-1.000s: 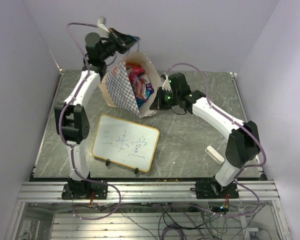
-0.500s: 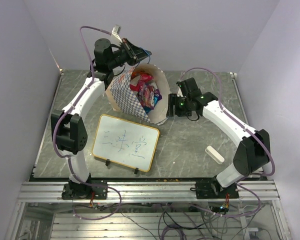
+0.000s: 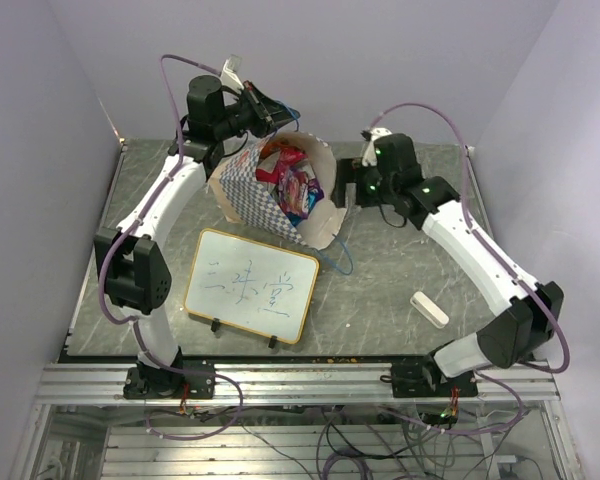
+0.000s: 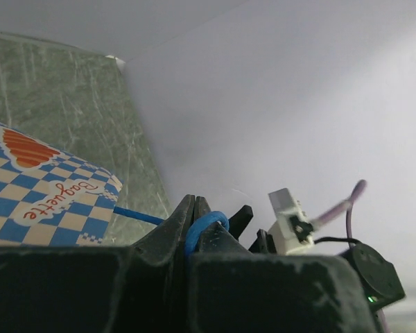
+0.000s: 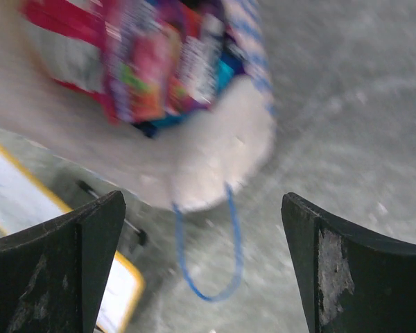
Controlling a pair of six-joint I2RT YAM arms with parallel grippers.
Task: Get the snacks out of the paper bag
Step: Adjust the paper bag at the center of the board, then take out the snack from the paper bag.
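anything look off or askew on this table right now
Yes: the paper bag hangs tilted from one blue cord handle pinched in the left gripper, jaws shut. Its mouth is tipped sideways with the snacks near the rim. The other handle trails loose on the table. Nothing has spilled.

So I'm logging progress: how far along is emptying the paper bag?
Done: nothing yet; the snacks sit inside the paper bag. In hand: the left gripper pinches a blue cord handle, bag tilted; the right gripper is open beside its mouth. Left: every packet.
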